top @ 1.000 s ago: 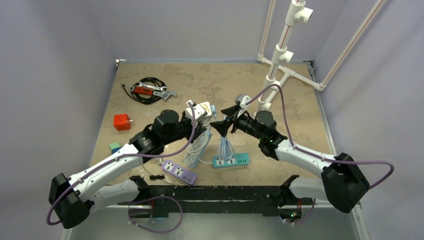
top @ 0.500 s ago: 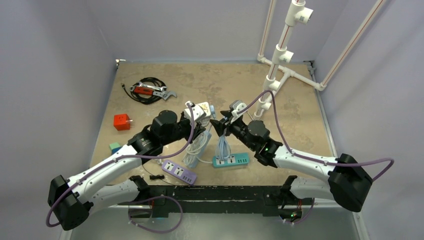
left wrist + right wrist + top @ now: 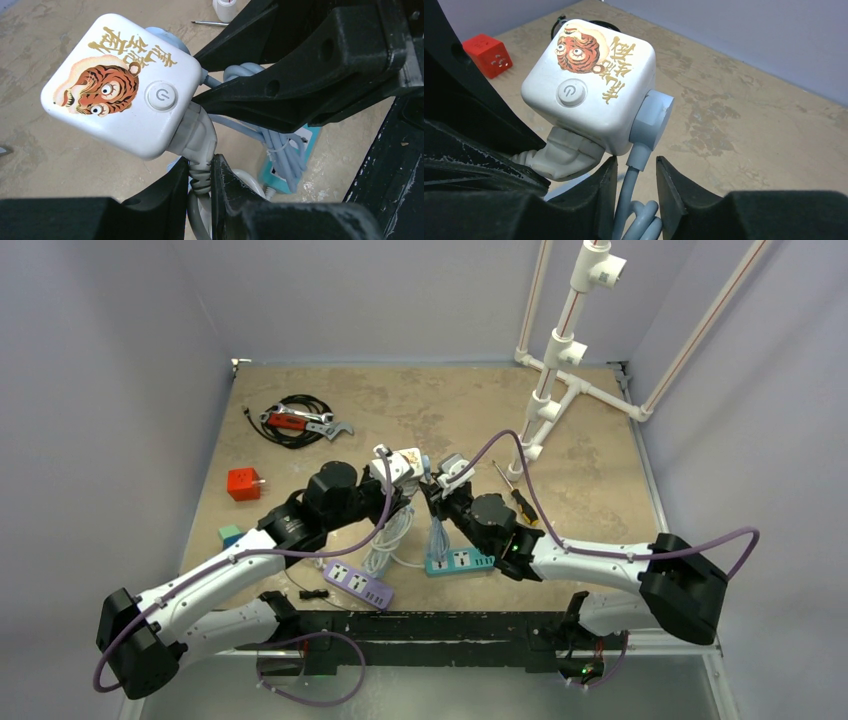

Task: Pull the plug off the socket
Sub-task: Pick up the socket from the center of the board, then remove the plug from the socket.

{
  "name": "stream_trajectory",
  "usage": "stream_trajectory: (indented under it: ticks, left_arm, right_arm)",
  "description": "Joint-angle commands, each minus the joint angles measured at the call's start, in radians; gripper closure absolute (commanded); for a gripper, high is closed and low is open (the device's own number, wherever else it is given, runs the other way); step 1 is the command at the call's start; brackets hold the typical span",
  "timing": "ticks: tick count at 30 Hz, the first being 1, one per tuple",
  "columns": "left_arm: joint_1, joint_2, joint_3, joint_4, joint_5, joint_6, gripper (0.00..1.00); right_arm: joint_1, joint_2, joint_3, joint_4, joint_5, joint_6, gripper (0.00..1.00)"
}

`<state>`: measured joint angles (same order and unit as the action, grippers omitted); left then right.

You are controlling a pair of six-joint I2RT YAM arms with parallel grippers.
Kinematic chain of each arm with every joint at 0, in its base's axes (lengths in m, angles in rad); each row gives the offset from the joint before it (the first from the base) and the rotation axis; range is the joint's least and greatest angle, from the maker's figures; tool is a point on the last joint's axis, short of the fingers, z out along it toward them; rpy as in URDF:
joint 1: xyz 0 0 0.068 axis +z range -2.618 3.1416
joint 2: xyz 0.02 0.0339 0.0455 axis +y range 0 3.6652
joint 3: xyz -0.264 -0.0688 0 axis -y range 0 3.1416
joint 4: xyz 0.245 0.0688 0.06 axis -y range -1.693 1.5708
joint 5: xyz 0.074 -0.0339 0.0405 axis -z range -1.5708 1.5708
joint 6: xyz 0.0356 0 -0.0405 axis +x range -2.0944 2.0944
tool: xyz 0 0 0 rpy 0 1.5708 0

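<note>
The socket (image 3: 594, 80) is a white cube with a tiger picture and a round button, held up above the table. The pale blue plug (image 3: 651, 117) sits in its side, its blue cable (image 3: 624, 200) hanging down. My left gripper (image 3: 200, 167) is shut on the ribbed white cable neck just under the socket (image 3: 125, 85). My right gripper (image 3: 636, 165) straddles the blue cable right below the plug, its jaws narrow but apart, with a gap on each side of the cable. From above, both grippers meet at the socket (image 3: 405, 462).
A teal power strip (image 3: 460, 561) and a purple one (image 3: 358, 583) lie below the socket amid coiled cables. A red cube (image 3: 243, 483), wrenches on a black cable (image 3: 297, 422), a screwdriver (image 3: 512, 493) and a white pipe frame (image 3: 555, 370) stand around.
My right arm has turned in place at the socket, and its jaws have narrowed around the blue cable under the plug. The left gripper has kept its grip and place.
</note>
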<state>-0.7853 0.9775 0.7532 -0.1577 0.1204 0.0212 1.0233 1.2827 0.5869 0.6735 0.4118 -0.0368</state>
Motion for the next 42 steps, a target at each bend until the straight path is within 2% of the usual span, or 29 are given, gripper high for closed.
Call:
stream_trajectory:
  ticks: [1,2,3,5,7,11,15,21,27,31,34,42]
  left_arm:
    - [-0.002,-0.031,0.031,0.173,0.014,0.011,1.00]
    - [-0.002,-0.030,0.030,0.173,0.012,0.012,1.00]
    - [-0.001,-0.027,0.029,0.173,0.010,0.013,1.00]
    - [-0.001,-0.023,0.031,0.172,0.008,0.014,1.00]
    - [-0.002,-0.017,0.031,0.170,0.006,0.016,1.00]
    - [-0.002,-0.008,0.037,0.161,-0.035,0.021,1.00]
    - [-0.002,-0.001,0.050,0.110,-0.115,0.027,1.00]
    - [0.000,0.015,0.069,0.072,-0.228,0.030,1.00]
    - [0.005,0.032,0.077,0.061,-0.257,0.026,1.00]
    - [0.012,0.036,0.078,0.060,-0.278,0.018,1.00]
    - [0.018,0.048,0.076,0.074,-0.244,0.002,1.00]
    - [0.095,0.101,0.092,0.090,-0.182,-0.095,1.00]
  right_arm:
    - [0.000,-0.018,0.015,0.016,0.119,-0.018,0.67]
    - [0.001,-0.027,0.006,0.027,0.127,-0.018,0.67]
    - [0.000,-0.034,-0.002,0.035,0.136,-0.002,0.81]
    - [-0.001,-0.045,-0.012,0.045,0.149,0.009,0.94]
    - [0.000,-0.048,-0.014,0.043,0.151,0.025,1.00]
    - [0.000,-0.053,-0.020,0.056,0.187,0.029,1.00]
    - [-0.035,-0.052,-0.016,0.027,0.246,0.107,1.00]
    - [-0.151,-0.097,-0.029,-0.025,0.173,0.190,1.00]
    - [-0.156,-0.097,-0.029,-0.029,0.165,0.180,1.00]
    - [-0.150,-0.109,-0.035,-0.014,0.165,0.145,1.00]
    - [-0.128,-0.114,-0.043,0.013,0.175,0.138,1.00]
    - [0.012,-0.082,-0.046,0.095,0.333,0.115,1.00]
